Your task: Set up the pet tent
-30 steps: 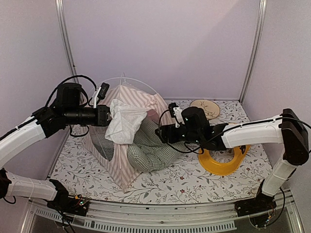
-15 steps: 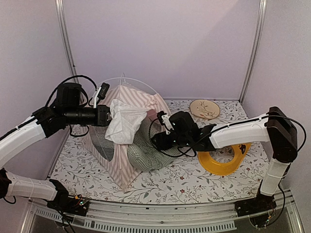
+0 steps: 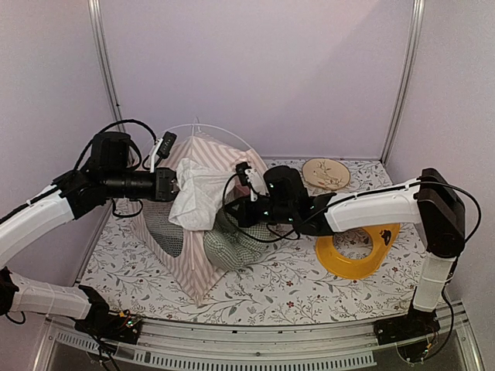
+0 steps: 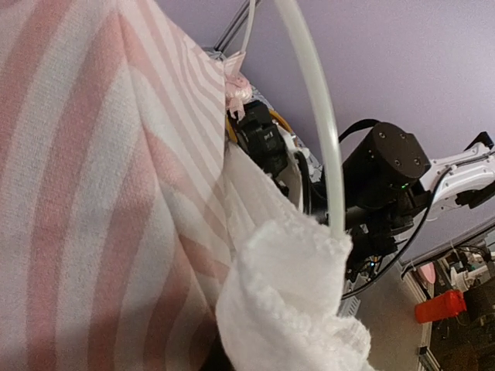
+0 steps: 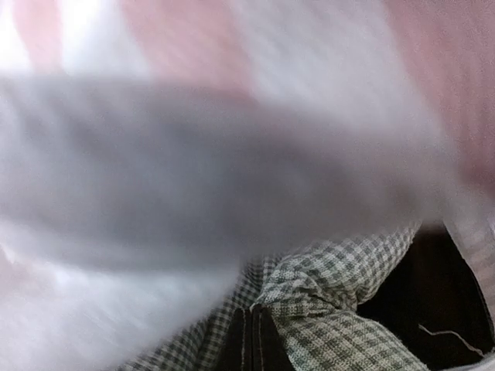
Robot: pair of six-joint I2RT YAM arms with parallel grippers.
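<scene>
The pet tent (image 3: 189, 259), pink-and-white striped, stands at the left with its thin white pole (image 3: 224, 135) arching over the top. My left gripper (image 3: 172, 186) is shut on the tent's white sheer door flap (image 3: 198, 198) and holds it bunched up at the opening. In the left wrist view the flap (image 4: 294, 301) hides the fingers, beside the striped cloth (image 4: 93, 193) and the pole (image 4: 313, 116). My right gripper (image 3: 232, 213) reaches into the opening. Its fingers (image 5: 246, 344) are shut, with a fold of the green-and-white checked cushion (image 5: 348, 309) gathered at their tips.
The checked cushion (image 3: 232, 246) bulges out of the tent's front. A yellow ring (image 3: 352, 261) lies under the right forearm and a round wooden disc (image 3: 326, 172) lies at the back. Walls close in on the flowered table (image 3: 294, 290) on three sides.
My right arm has moved left from beside the tent into its opening, and its jaws went from wide open to shut at the cushion. The left arm and flap have not moved.
</scene>
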